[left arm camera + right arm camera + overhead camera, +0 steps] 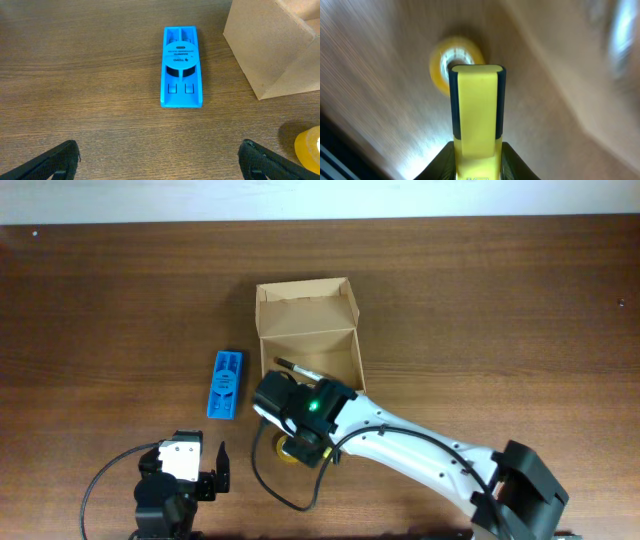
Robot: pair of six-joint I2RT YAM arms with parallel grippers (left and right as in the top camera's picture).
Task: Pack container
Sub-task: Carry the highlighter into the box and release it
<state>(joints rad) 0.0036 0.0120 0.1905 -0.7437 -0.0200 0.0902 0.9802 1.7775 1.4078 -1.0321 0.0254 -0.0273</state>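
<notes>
Black left fingers (pixel 57 160) sit nearest the robot, low over the worktop (pixel 100 300). The 2 tips are wide apart and they hold nothing. Straight ahead of them lies a flat blue piece (pixel 182 67). Its long side points away from those tips.

Just to the right, a yellow tape roll (pixel 311 146) lies flat on the wood. The right fingers (pixel 444 167) are above it. They look pressed tight on a yellow block (pixel 475 105) with dark edges, which sticks out in front of them. That view is blurry, so I cannot tell what the block is.

Farther out stands the container (pixel 305 308), a tan cardboard box. Its lid is flipped open on the far side, so the top is free. 1 thin white pen-like thing (pixel 298 367) with a dark end lies inside, by the near wall. The blue piece is just beside the box on its left and does not touch it.

The box is right past the right fingers, away from the robot. The right arm is much nearer to it than the left arm. I think the block only has to go a little way forward, over the near wall, and then down.
</notes>
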